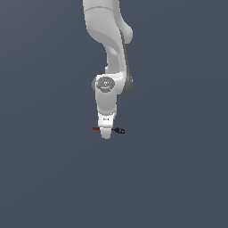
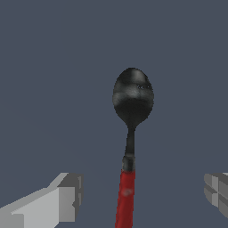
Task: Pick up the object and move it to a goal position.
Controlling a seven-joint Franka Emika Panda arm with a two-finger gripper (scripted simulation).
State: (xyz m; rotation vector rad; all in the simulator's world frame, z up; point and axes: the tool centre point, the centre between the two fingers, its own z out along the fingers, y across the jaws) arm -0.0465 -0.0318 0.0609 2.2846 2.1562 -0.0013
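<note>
The object (image 2: 132, 98) is a small spoon with a red handle, a short dark neck and a glossy black bowl, lying flat on the grey surface. In the wrist view the handle runs between my two grey fingers (image 2: 67, 198), which stand well apart on either side without touching it. My gripper (image 2: 142, 194) is open. In the exterior view the gripper (image 1: 106, 133) points straight down over the middle of the object (image 1: 119, 130). Only the red tip and the black end stick out on either side of it.
A plain dark grey surface fills both views. The white arm (image 1: 109, 53) rises straight above the gripper.
</note>
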